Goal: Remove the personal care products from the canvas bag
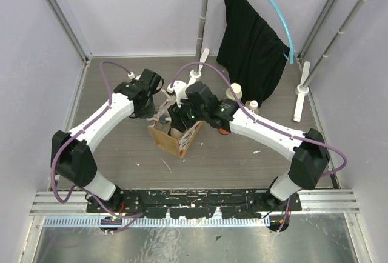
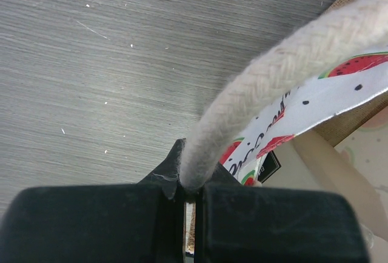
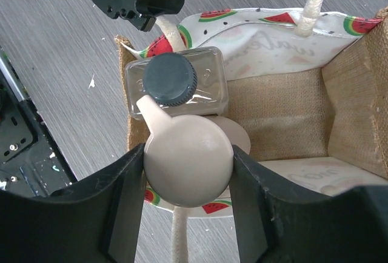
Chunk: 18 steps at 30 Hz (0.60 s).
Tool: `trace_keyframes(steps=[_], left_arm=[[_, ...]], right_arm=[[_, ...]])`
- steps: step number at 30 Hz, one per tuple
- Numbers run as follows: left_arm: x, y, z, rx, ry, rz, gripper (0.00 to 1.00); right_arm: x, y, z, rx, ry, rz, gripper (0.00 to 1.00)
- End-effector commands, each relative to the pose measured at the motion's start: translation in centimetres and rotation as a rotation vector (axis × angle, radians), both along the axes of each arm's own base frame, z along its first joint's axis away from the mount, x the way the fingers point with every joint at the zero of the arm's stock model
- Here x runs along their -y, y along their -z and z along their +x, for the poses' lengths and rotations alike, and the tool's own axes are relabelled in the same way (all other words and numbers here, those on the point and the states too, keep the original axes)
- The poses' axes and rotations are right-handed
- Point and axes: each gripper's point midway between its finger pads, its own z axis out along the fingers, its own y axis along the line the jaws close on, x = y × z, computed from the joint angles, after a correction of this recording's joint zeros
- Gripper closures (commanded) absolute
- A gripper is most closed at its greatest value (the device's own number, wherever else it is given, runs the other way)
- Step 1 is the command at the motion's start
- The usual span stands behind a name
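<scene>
Two arms engaged: both at the boxy tan-brown canvas bag, which stands mouth-up mid-way across the grey wood-grain table.
Left gripper: clamped tight on the cream braided rope handle. Judged purpose: keep the bag upright and steady.
Right gripper: inside the bag's mouth, fingers closed on either side of a beige round-topped bottle. The grip looks ready for a lift.
Left inside: a clear rectangular bottle with dark ribbed cap, touching the beige one.
Already out: beige bottles with cream caps, near the black hanging cloth.
</scene>
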Motion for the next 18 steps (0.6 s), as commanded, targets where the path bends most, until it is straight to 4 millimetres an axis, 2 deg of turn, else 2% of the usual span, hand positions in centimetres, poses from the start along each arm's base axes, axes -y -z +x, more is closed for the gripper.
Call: trace_keyframes(steps=[1,6,12,15,18], left_arm=[[-0.4,-0.9,-0.2,-0.012,0.012,0.035,1.0],[-0.3,-0.6,-0.2,-0.018,0.012,0.03,1.0],[-1.3,-1.0,-0.1,-0.008,0.0,0.071,1.0],[-1.9,-1.2,0.0,-0.004,-0.01,0.081,1.0],[-2.9,-1.2,0.1,-0.008,-0.033,0.085,1.0]], right_arm=[[-0.7,-6.6,1.4,0.141,0.025,0.124,0.65],[0.3,-13.6,2.0,0.256,0.084,0.22,0.67],[2.5,-21.8,3.3,0.4,0.195,0.28,0.68],[4.1,-25.5,3.4,0.463,0.255,0.324,0.7],[6.0,-28.3,4.0,0.53,0.343,0.333,0.68]])
